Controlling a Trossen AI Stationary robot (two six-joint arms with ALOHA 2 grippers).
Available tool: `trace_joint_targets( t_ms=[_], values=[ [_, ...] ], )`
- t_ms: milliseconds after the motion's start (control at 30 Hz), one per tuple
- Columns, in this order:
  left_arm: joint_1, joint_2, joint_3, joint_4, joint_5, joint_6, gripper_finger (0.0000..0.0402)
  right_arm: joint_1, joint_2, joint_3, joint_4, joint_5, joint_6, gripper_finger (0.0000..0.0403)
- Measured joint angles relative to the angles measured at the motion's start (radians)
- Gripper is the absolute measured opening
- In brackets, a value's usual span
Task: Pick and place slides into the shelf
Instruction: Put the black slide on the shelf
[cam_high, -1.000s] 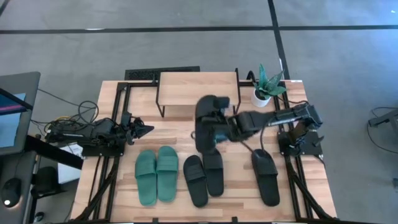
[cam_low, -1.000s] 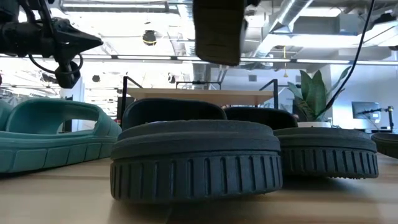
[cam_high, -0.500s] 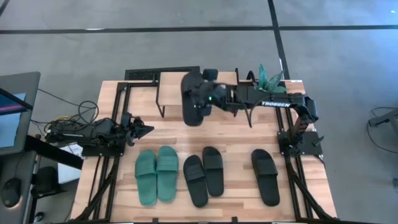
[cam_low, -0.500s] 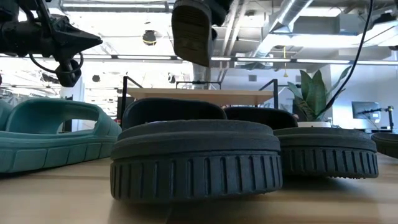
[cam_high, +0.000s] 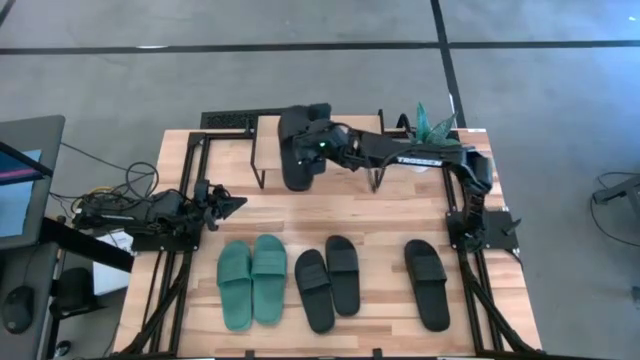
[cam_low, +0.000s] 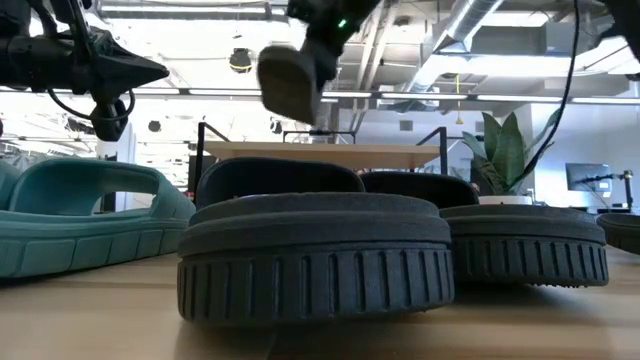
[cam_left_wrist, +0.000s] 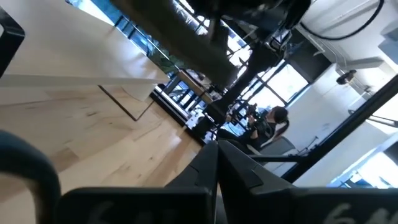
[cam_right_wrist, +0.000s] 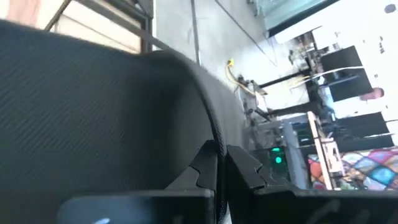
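Note:
A black slide hangs in my right gripper above the left part of the shelf, a light plank on thin black legs near the table's far edge. In the low view that slide floats above the shelf top. On the near half of the table lie a green pair, a black pair and a single black slide, all flat on their soles. My left gripper waits shut at the table's left edge. My right gripper is shut on the black slide at its right long side, coming level from the table's right. The slide's dark ribbed surface fills the left half of the wrist view and hides which part sits between the fingers. The slide is lifted clear and tilted over the shelf.
A small potted plant stands at the far right corner beside the shelf. Black frame rails run along the left and right table edges. Bare wood lies between the shelf and the row of slides.
My right gripper has carried the black slide from above the table's middle toward the far edge and leftward, stretching the arm out over the shelf. The slide has stayed clear of the table and has kept about the same height, turning as it went.

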Motion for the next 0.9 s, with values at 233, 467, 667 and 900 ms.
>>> trace_joint_targets(
  t_ms=[233, 467, 667, 900],
  values=[
    [0.000, 0.000, 0.000, 0.009, -0.014, -0.014, 0.0000, -0.048, 0.040, -0.003, 0.007, -0.003, -0.004, 0.0001],
    [0.000, 0.000, 0.000, 0.008, -0.047, -0.016, 0.0000, -0.103, 0.038, -0.002, 0.050, -0.007, -0.013, 0.0001],
    [0.000, 0.000, 0.000, 0.007, -0.071, -0.015, 0.0000, -0.121, 0.046, 0.000, 0.081, -0.068, -0.074, 0.0001],
    [0.000, 0.000, 0.000, 0.007, -0.075, -0.015, 0.0000, -0.115, 0.081, 0.000, 0.061, -0.072, -0.080, 0.0001]
  ],
)
